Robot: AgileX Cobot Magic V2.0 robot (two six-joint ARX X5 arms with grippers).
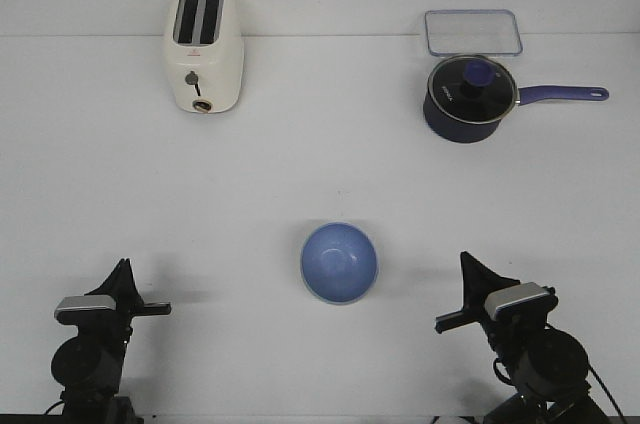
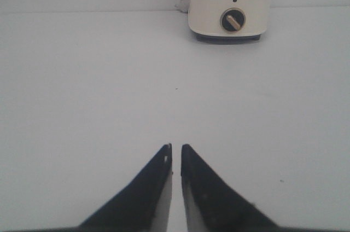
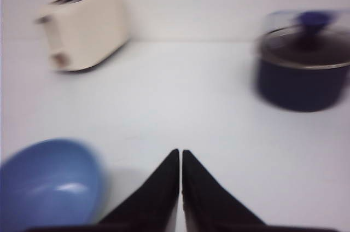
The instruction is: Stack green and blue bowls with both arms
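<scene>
A light blue bowl sits upright on the white table, near the front, midway between the two arms. It also shows blurred in the right wrist view, beside the fingers and apart from them. I see no green bowl on its own in any view. My left gripper is raised at the front left, shut and empty, with its tips almost touching. My right gripper is raised at the front right, shut and empty, a little to the right of the blue bowl.
A cream toaster stands at the back left, straight ahead of the left gripper. A dark blue saucepan with a glass lid stands at the back right, its handle pointing right. A clear flat container lies behind it.
</scene>
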